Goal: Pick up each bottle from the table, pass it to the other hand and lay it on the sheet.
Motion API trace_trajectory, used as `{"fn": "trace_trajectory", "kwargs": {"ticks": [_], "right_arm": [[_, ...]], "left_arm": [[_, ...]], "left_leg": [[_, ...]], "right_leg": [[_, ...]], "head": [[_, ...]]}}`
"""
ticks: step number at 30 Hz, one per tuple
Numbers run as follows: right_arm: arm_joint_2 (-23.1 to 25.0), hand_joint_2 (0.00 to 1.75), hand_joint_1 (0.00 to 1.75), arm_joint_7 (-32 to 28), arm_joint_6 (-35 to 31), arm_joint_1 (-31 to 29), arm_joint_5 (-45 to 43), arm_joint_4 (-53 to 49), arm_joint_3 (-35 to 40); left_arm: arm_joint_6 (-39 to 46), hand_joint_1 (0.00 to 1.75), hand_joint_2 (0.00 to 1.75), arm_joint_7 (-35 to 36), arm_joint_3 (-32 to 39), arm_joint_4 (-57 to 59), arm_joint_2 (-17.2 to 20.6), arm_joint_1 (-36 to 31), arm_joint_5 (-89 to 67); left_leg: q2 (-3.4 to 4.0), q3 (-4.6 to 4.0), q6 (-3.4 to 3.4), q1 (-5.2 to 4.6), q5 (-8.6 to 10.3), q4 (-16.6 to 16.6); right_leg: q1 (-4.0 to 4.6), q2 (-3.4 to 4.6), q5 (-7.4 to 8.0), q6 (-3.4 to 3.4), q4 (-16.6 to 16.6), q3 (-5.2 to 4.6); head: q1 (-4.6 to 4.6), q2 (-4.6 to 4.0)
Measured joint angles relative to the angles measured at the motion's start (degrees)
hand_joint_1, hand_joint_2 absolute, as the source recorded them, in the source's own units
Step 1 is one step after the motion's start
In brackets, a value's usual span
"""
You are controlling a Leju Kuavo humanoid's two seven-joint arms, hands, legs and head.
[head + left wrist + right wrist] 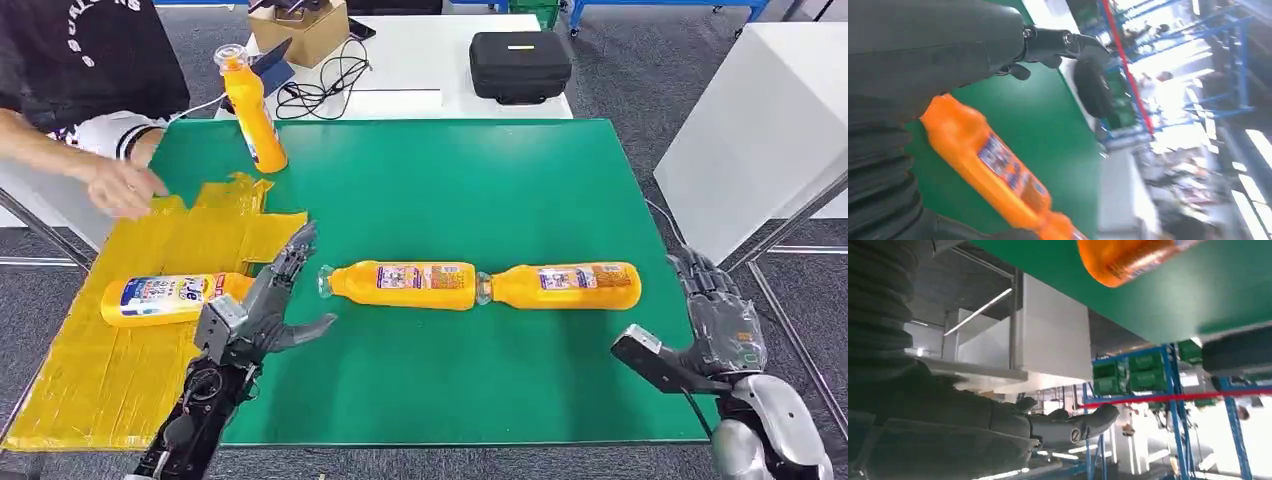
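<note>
Your left hand (pixel 262 305) hangs open and holds nothing, near the neck of the middle bottle (pixel 405 284). Your right hand (pixel 722 325) is off the table's right edge, fingers apart, also holding nothing. One bottle (pixel 165 298) already lies on the yellow sheet (pixel 100 375). Risk: push the round middle bottle along its length and it drives into the right bottle (pixel 562 285) touching it.

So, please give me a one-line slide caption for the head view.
Open left hand beside an orange plastic bottle lying on the yellow sheet; two more lie on the green table.
</note>
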Motion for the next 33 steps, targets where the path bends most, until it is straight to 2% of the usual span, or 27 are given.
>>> {"fn": "trace_trajectory", "kwargs": {"ticks": [5, 16, 33], "right_arm": [[-2.2, 1.75, 0.00, 0.2, 1.9, -5.4, 0.4, 6.8, 1.8], [-4.5, 1.75, 0.00, 1.0, 2.4, -13.7, 1.4, 16.3, 5.9], [-3.4, 1.75, 0.00, 2.1, 1.7, -29.6, 4.4, 35.1, 17.2]], "left_arm": [[-6.0, 0.00, 1.75, -1.2, 1.5, -1.2, -0.3, 0.3, 7.3], [-8.6, 0.00, 1.75, -1.4, 2.6, -1.4, -0.7, 0.1, 8.8], [-9.9, 0.00, 1.75, -2.4, 2.5, 3.2, -2.0, -4.3, 10.8]], "left_leg": [[0.06, 0.04, 0.00, -0.01, 0.00, 0.0], [0.03, -0.01, 0.03, -0.02, 0.03, 0.0], [0.02, -0.03, 0.10, -0.01, 0.11, 0.0]], "right_leg": [[0.00, 0.04, 0.00, 0.00, 0.1, -0.02], [-0.01, -0.03, 0.00, 0.00, 0.1, -0.06], [0.00, -0.04, 0.10, -0.09, 0.1, -0.09]], "head": [[0.00, 0.00], [0.00, 0.00], [0.00, 0.00]]}}
